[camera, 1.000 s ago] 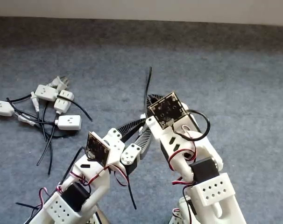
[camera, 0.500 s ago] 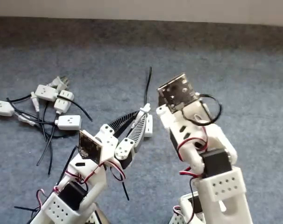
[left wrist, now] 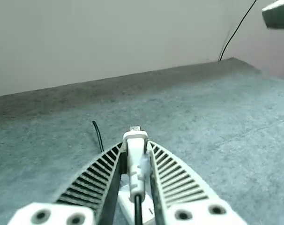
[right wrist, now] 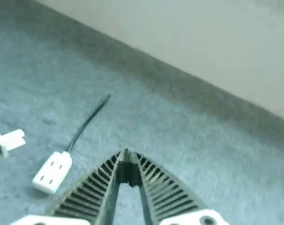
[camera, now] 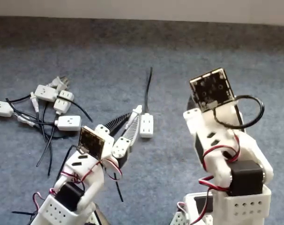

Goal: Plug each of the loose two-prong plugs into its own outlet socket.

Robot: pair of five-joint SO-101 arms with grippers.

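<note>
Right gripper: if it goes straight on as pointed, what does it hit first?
Probably bare carpet. The right gripper, fingers shut on nothing, points at open floor; the outlet socket and its black cord lie off to one side of that line. Depth is unclear.

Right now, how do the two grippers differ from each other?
The left gripper is shut on a white plug; the right gripper is shut on nothing. The left gripper is held well above the carpet and only from overhead looks right beside the outlet socket; the right gripper hangs apart from it. Both have ribbed fingers, closed.
</note>
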